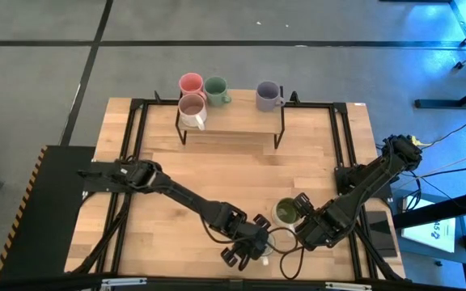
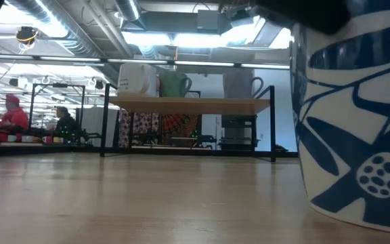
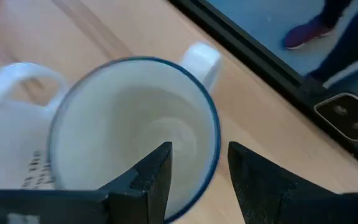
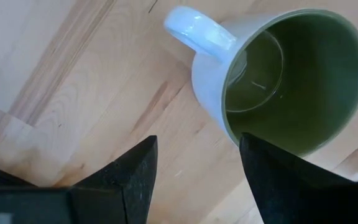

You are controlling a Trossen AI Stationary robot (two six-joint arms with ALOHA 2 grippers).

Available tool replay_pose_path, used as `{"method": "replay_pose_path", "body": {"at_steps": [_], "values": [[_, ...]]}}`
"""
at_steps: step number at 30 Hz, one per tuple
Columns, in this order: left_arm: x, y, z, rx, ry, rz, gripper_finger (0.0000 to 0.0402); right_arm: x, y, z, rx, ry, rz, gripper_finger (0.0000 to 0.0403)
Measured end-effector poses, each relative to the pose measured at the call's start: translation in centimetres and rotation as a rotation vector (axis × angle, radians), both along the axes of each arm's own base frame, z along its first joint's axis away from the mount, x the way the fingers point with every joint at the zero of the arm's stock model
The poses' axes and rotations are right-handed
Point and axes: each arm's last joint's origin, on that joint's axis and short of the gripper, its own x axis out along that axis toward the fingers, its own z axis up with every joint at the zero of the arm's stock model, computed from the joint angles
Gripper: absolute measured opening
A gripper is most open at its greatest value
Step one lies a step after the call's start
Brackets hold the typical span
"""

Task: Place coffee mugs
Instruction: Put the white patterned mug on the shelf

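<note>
Four mugs sit on the small raised shelf at the top centre of the high view: pink mug, teal-green mug, lavender mug, and a white mug with mauve inside just in front of the pink one. I have both arms down at the bottom centre of the table. My left gripper is over the white blue-rimmed mug, one finger inside the cup, the other outside the wall, with a small gap left; I cannot tell whether it grips. That mug fills the right of the low view. My right gripper hangs partly open beside the olive-green mug, which stands upright on the wood, touching neither finger.
</note>
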Motion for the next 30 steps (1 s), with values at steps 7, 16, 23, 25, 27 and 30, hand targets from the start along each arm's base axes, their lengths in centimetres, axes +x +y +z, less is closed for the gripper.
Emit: {"method": "replay_pose_path", "body": {"at_steps": [7, 16, 23, 25, 27, 30], "values": [[0.2, 0.0, -1.0, 0.037, 0.009, 0.012, 0.0113, 0.0, 0.0, 0.0, 0.001, -0.003, -0.004, 0.0218], [0.3, 0.3, -0.9, 0.059, -0.001, 0.066, 0.0023, 0.0, 0.0, 0.0, -0.004, -0.01, -0.024, 0.0218], [-1.4, 2.0, 2.8, 0.025, 0.096, 0.243, 0.0022, 0.1, 0.0, 0.0, -0.005, -0.01, -0.027, 0.0218], [-2.0, 2.9, 4.5, 0.023, 0.123, 0.291, 0.0022, 0.1, 0.0, 0.0, -0.005, -0.01, -0.027, 0.0218], [-2.5, 4.1, 6.1, 0.059, 0.137, 0.332, 0.0022, 0.0, 0.0, 0.0, -0.005, -0.01, -0.031, 0.0218], [-3.2, 6.8, 8.8, 0.108, 0.15, 0.42, 0.0022, 0.0, -0.1, 0.0, -0.006, -0.008, -0.049, 0.0218]]}}
